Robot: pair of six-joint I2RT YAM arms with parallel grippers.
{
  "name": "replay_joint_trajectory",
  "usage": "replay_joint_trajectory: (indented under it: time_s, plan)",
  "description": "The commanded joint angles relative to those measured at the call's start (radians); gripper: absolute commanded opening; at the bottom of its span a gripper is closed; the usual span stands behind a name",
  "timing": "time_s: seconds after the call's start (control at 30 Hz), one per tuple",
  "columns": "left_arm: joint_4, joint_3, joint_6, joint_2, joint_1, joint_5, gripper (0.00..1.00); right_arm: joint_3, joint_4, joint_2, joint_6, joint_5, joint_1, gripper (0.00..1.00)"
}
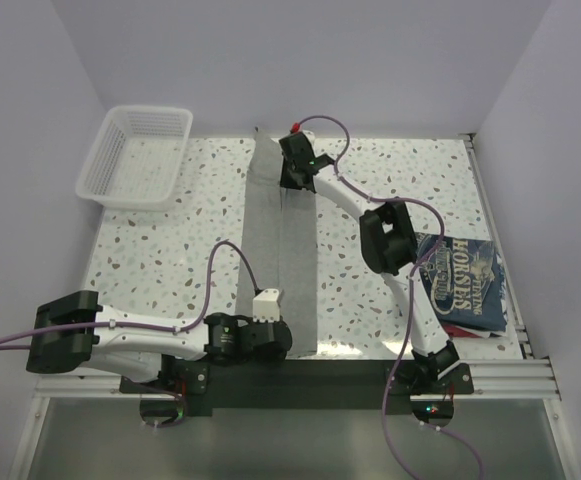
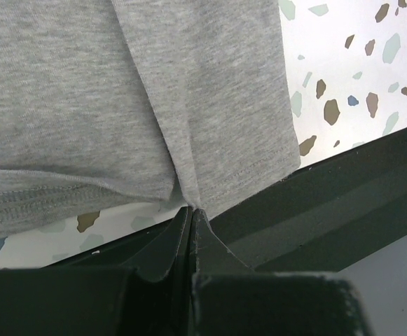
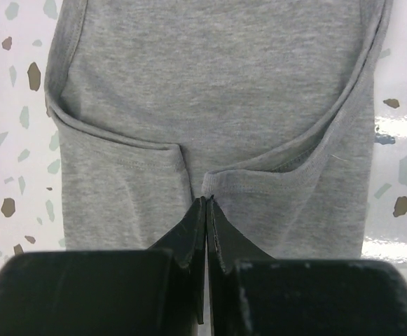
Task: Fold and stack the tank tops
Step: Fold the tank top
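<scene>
Stretching between the bench's near and far edges, the grey tank top is lying as a narrow strip. The left gripper is pinching its near hem, the right gripper its far end. The navy tank top is resting by the right edge.

Navy tank top: white print, maybe "HORSES".

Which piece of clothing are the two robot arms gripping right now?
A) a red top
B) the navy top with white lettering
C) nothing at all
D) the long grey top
D: the left end effector and the right end effector are each shut on an end of the grey tank top; the navy tank top lies apart.
</scene>
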State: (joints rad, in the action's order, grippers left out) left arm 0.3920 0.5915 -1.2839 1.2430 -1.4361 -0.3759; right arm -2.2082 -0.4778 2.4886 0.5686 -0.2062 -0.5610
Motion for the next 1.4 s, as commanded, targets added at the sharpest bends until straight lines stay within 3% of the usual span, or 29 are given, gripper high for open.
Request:
replay_joint_trajectory:
  time_s: [0.0, 0.23, 0.33, 0.5, 0.6, 0.73, 0.87, 0.93, 0.97, 1.17, 1.37]
  plan:
    - [0.022, -0.005, -0.029, -0.022, -0.009, -0.034, 0.00, -0.048, 0.051, 0.009, 0.011, 0.014, -0.008, 0.00]
    - [0.024, -0.004, -0.031, -0.024, -0.012, -0.037, 0.00, -0.042, 0.080, 0.015, 0.013, 0.042, -0.013, 0.02]
    - [0.030, 0.002, -0.031, -0.024, -0.014, -0.043, 0.01, -0.045, 0.085, 0.016, 0.010, 0.051, -0.014, 0.13]
    - [0.048, 0.021, -0.031, -0.036, -0.014, -0.063, 0.31, -0.042, 0.096, 0.000, 0.007, 0.071, -0.013, 0.35]
    - [0.071, 0.042, -0.025, -0.053, -0.015, -0.087, 0.40, -0.045, 0.094, -0.025, 0.001, 0.082, -0.014, 0.44]
    - [0.125, 0.120, 0.007, -0.089, -0.015, -0.132, 0.43, -0.067, 0.068, -0.068, -0.025, 0.090, -0.011, 0.50]
    - [0.227, 0.229, 0.031, -0.123, 0.006, -0.220, 0.44, -0.041, 0.004, -0.141, -0.036, 0.085, 0.001, 0.50]
    - [0.290, 0.278, 0.072, -0.128, 0.067, -0.209, 0.45, 0.022, 0.004, -0.224, -0.036, 0.079, 0.006, 0.50]
    - [0.285, 0.278, 0.108, -0.132, 0.163, -0.187, 0.44, 0.106, 0.010, -0.256, -0.038, 0.076, 0.006, 0.50]
    - [0.104, 0.240, 0.385, -0.126, 0.529, 0.001, 0.37, 0.462, 0.054, -0.459, -0.024, 0.122, -0.005, 0.48]
    - [-0.045, 0.248, 0.569, 0.013, 0.765, 0.198, 0.39, 0.723, 0.119, -0.556, -0.006, 0.117, -0.045, 0.47]
